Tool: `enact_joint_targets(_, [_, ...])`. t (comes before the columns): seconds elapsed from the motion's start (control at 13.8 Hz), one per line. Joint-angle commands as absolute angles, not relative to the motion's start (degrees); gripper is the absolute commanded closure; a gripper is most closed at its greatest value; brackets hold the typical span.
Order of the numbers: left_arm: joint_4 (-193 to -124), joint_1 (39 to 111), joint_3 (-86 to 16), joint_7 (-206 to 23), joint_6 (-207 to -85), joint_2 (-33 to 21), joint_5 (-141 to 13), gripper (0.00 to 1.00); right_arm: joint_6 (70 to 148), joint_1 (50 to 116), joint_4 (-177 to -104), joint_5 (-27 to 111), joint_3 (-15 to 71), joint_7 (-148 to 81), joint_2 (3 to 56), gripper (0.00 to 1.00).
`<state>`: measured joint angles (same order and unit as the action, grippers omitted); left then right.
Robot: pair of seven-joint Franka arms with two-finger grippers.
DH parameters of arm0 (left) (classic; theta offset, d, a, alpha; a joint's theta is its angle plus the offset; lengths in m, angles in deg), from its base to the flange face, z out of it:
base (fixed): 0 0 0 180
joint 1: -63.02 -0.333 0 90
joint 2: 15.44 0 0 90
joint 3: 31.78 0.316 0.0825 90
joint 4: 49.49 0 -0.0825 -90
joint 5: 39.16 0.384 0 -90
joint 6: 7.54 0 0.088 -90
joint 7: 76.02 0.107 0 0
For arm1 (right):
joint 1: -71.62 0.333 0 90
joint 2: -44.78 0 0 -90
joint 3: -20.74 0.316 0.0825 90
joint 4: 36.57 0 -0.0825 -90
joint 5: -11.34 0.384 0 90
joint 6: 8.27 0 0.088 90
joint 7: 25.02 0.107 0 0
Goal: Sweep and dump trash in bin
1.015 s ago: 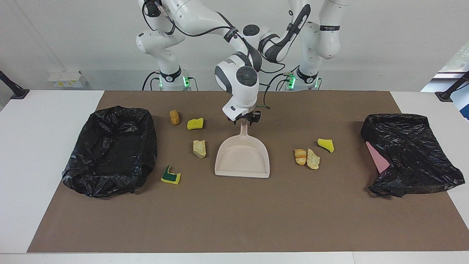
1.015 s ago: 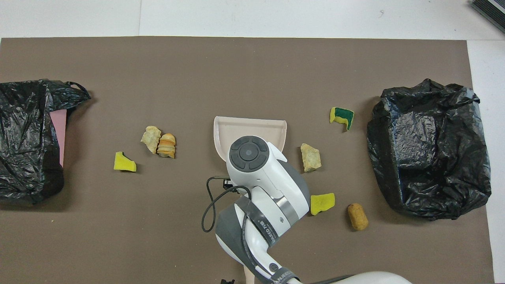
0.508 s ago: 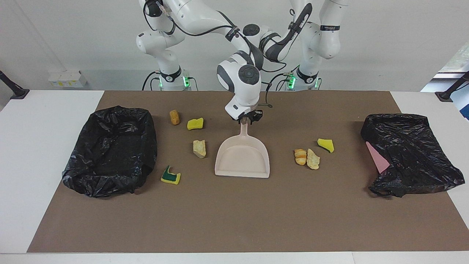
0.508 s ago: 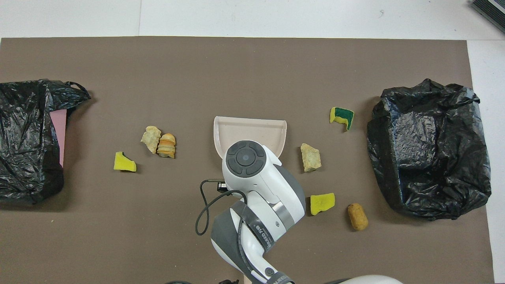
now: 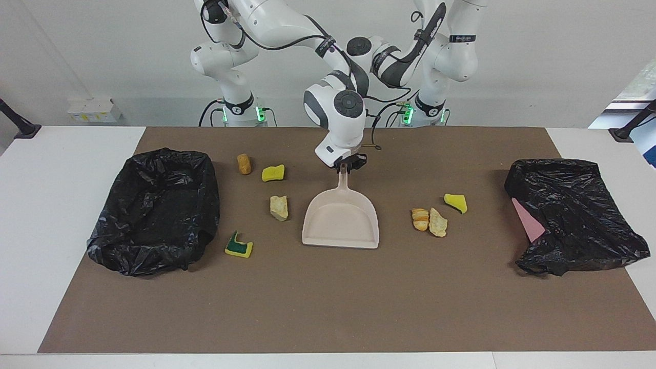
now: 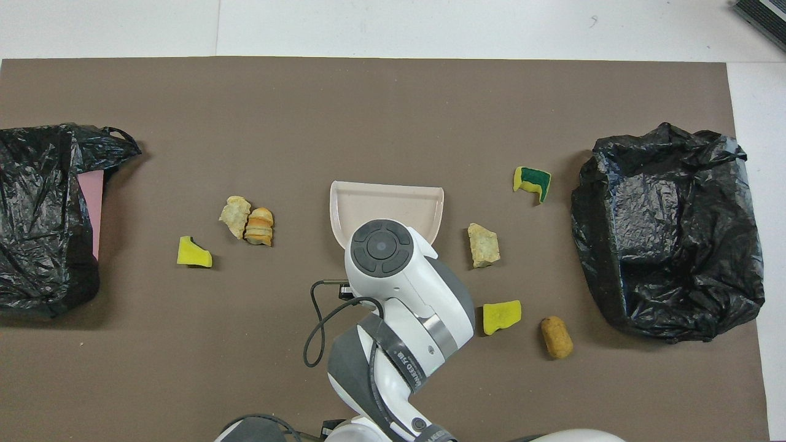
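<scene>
Pink plastic dustpan [image 5: 341, 221] lies mid-mat, its handle clamped in the right gripper [image 5: 347, 165]. The left gripper is hidden, fingers slightly apart. Step: pan grasped. Scraps [image 5: 279, 207] (seven, all unswept) lie either side; next needs a brush and the bin [image 5: 154, 210].
</scene>
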<state>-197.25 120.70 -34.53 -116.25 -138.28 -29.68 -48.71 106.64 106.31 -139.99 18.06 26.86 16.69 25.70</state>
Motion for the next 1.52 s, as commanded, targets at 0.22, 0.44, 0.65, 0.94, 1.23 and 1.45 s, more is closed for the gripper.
enact_joint_targets(0.22, [-196.97,112.52,-35.03,-111.37,-131.31,-31.70,-43.39,1.00,106.61,100.82,-140.46,17.50,26.45,0.24,31.50,1.00])
enact_joint_targets(0.44, [-196.36,107.86,-34.94,-105.83,-127.35,-32.84,-42.25,1.00,102.75,97.30,-140.19,14.17,26.45,-17.05,33.00,1.00])
enact_joint_targets(0.65, [-194.95,102.41,-35.03,-102.30,-124.26,-32.75,-41.19,1.00,101.77,95.71,-139.84,10.56,26.45,-35.33,32.74,1.00])
enact_joint_targets(0.94, [-191.62,92.75,-35.03,-102.21,-124.43,-31.79,-40.84,1.00,101.51,93.86,-138.88,4.50,26.54,-57.31,31.95,1.00])
enact_joint_targets(1.23, [-187.48,82.29,-34.94,-98.70,-125.22,-31.35,-39.34,1.00,102.04,93.95,-137.99,0.37,26.54,-70.79,31.07,1.00])
enact_joint_targets(1.45, [-184.84,75.69,-34.94,-98.26,-126.89,-28.19,-38.55,1.00,104.40,94.65,-137.12,-3.24,26.71,-76.59,28.53,1.00])
